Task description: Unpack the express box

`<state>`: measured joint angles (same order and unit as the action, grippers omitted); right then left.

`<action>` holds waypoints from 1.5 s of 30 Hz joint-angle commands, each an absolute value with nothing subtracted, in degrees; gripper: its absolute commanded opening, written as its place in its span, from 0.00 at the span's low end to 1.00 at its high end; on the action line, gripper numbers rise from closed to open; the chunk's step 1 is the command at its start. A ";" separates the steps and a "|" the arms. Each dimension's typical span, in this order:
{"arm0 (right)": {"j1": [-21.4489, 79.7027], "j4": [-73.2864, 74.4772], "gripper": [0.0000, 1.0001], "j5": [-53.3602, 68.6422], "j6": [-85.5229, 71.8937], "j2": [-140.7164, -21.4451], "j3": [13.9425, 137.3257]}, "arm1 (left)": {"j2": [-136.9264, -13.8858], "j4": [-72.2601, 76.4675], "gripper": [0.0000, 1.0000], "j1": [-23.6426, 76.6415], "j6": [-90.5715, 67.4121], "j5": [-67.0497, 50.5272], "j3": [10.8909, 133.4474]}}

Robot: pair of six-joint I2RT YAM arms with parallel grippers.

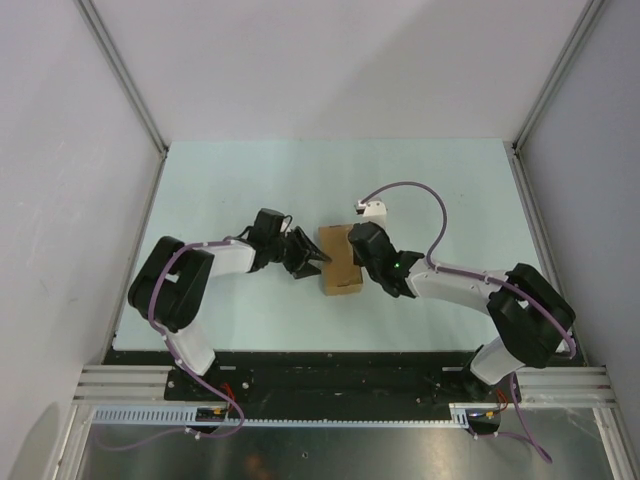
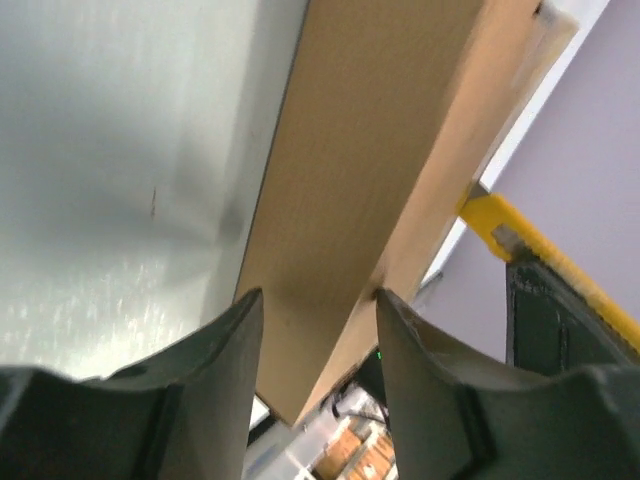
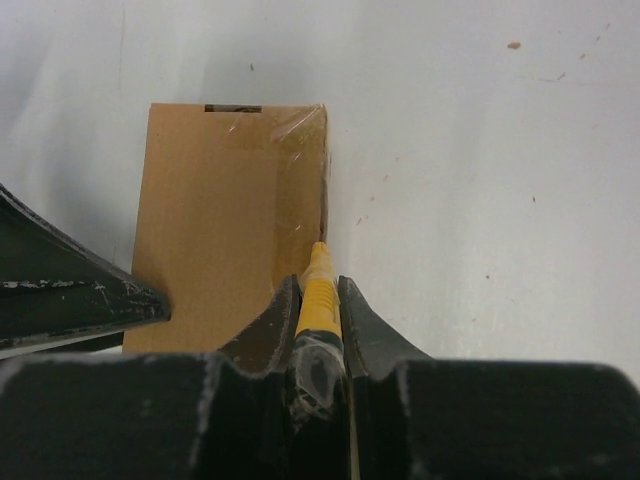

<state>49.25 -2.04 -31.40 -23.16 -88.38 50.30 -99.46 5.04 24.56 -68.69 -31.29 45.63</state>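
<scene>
**Box still sealed, knife at the seam**

On the pale counter [image 1: 250, 180] the express box [image 1: 338, 262] lies flat at mid-table between the two arms. Its lid is down and nothing has come out, so the unpacking has barely begun. I judge the tape cut to be the step in hand.

The left gripper [image 1: 312, 262] straddles the box's left edge with its jaws half spread. Whether they press it I cannot tell. The right gripper [image 1: 362, 248] is clamped on the utility knife [image 3: 318, 295]. The knife's tip sits at the box's right edge, just below the clear tape [image 3: 300, 135].
</scene>
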 commanded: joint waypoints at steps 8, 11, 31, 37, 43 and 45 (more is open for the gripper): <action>42.81 -6.33 0.00 -12.93 -11.52 -89.30 52.65 | -93.96 0.44 0.70 23.47 -41.41 -16.80 56.94; 42.28 -6.33 0.00 -10.29 -9.32 -89.47 52.56 | -95.35 -0.97 0.74 23.03 -35.96 -17.48 61.07; 42.54 -8.09 0.00 -7.21 -5.63 -90.26 51.06 | -109.68 -6.59 0.50 23.12 -17.14 -28.75 71.63; 43.06 -6.59 0.00 -9.40 -5.28 -89.39 50.98 | -112.06 -12.82 0.46 24.16 -14.95 -22.61 74.00; 44.12 -5.36 0.00 -11.60 -5.36 -87.98 51.06 | -113.29 -21.44 0.46 26.46 -12.30 -11.18 77.52; 44.38 -5.19 0.00 -12.13 -5.45 -87.80 51.06 | -113.99 -22.14 0.45 26.46 -11.96 -10.90 77.96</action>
